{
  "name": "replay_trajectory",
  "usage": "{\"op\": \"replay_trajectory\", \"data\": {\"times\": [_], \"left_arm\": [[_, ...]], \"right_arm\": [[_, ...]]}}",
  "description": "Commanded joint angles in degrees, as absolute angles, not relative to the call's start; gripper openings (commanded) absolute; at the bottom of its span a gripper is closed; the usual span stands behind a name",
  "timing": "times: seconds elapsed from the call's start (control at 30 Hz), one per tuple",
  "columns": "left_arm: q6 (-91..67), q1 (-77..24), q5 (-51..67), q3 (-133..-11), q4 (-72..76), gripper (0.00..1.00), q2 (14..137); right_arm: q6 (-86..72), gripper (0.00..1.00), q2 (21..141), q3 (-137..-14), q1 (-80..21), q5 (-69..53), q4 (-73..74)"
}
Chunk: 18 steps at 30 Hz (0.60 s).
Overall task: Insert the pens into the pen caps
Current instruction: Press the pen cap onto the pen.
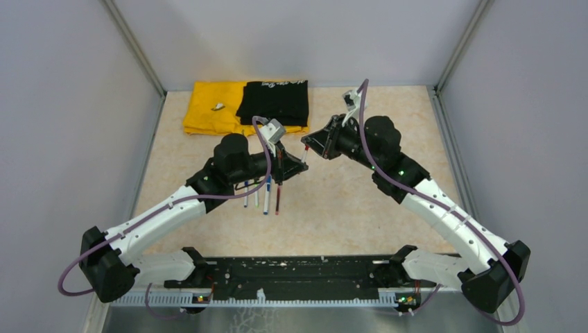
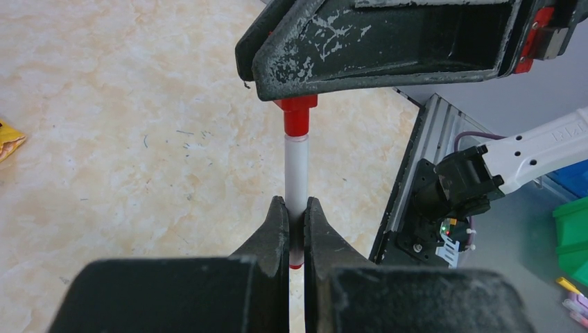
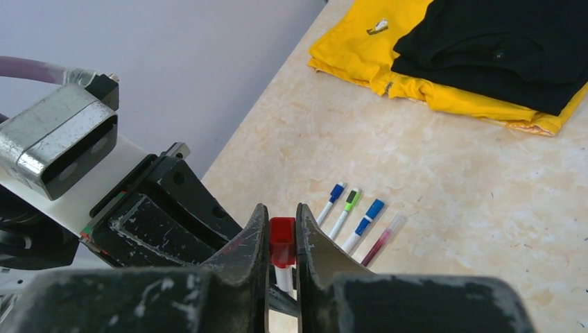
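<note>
A robotics lab cell: grey panels (image 1: 62, 104) on aluminium posts (image 1: 136, 46) wall the desk (image 1: 360, 208) beyond and beside the left tool (image 1: 279, 168), with coloured storage bins (image 2: 573, 230) past the desk's edge.

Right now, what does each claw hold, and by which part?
Left claw: white pen, by its barrel. Right claw: red cap, by its sides.

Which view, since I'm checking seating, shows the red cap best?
Left wrist: the red cap shows side-on, meeting the white pen. Right wrist shows it half hidden inside the right gripper; top view, only a red speck.
</note>
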State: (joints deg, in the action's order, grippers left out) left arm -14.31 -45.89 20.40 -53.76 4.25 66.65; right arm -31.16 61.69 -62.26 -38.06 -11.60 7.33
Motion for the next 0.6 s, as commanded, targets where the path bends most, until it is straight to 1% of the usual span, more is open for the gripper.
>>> {"op": "replay_trajectory", "data": {"times": [0.0,0.23,0.33,0.57], "left_arm": [[-15.25,-45.86,18.54,-54.74,6.42,0.00,66.51],[-15.80,-45.83,19.79,-56.77,9.87,0.00,66.91],[-17.16,-45.87,19.16,-57.57,12.41,0.00,66.61],[-18.33,-45.87,19.97,-60.52,15.46,0.00,67.63]], "right_arm": [[-30.64,0.00,60.43,-60.37,-37.87,-12.50,4.79],[-29.67,0.00,59.10,-53.69,-37.86,-16.65,1.32],[-29.25,0.00,57.30,-50.65,-37.97,-17.48,2.11],[-27.06,0.00,53.69,-45.09,-40.79,-13.31,5.57]]}}
